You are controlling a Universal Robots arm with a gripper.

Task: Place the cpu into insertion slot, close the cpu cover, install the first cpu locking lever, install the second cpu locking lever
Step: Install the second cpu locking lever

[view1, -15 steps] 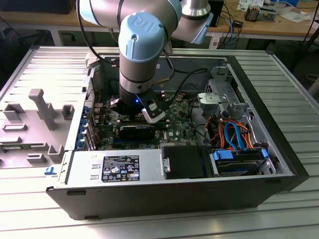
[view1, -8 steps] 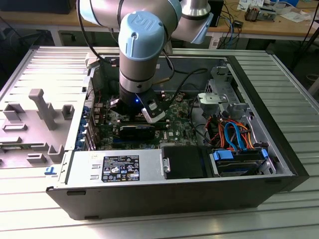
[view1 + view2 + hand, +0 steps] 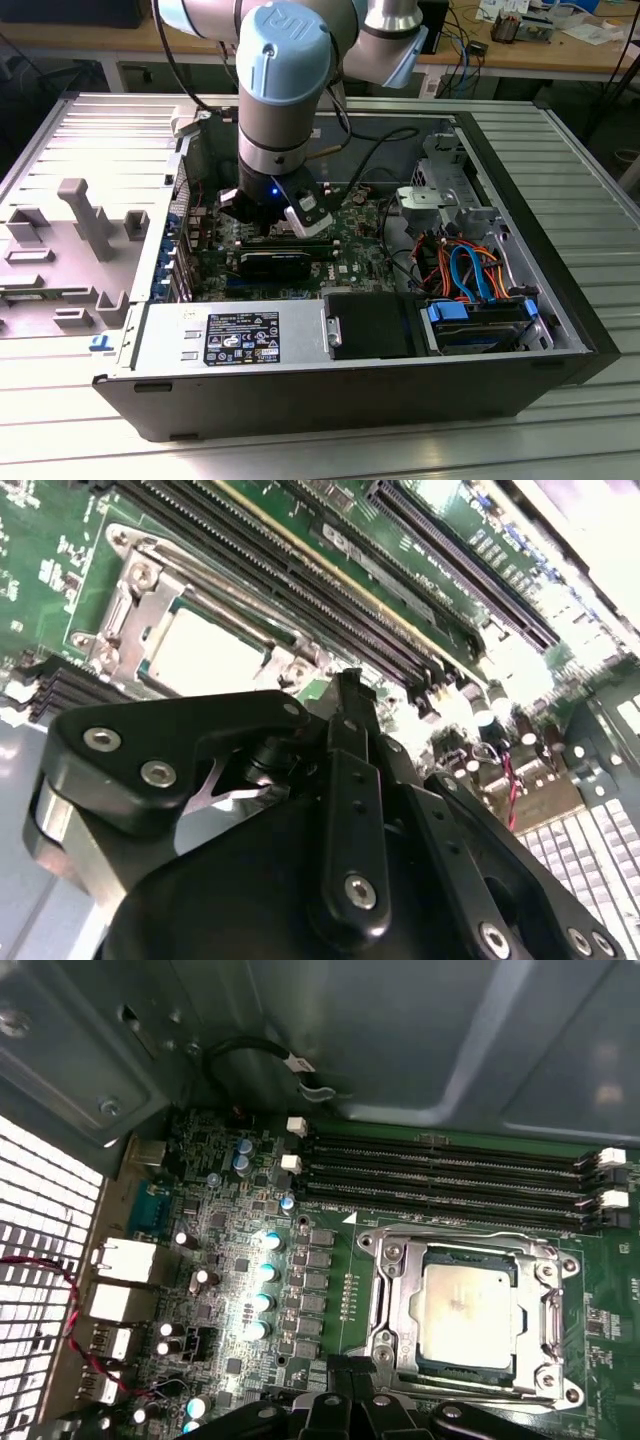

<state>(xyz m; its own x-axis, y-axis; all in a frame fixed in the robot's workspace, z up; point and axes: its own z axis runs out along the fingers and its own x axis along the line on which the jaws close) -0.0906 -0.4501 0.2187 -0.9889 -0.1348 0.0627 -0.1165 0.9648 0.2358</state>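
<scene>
Cpu [image 3: 467, 1312] is sitting in the insertion slot [image 3: 395, 1260] under the closed cpu cover [image 3: 551, 1315] (frame lying flat), just beside the pincer [image 3: 350, 1385], whose fingers are looking pressed together, pinching nothing.

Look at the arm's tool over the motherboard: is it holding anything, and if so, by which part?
Nothing is held. The tool hovers beside the insertion slot, fingers together with nothing between them. The cpu already sits in the slot under the cpu cover.
</scene>
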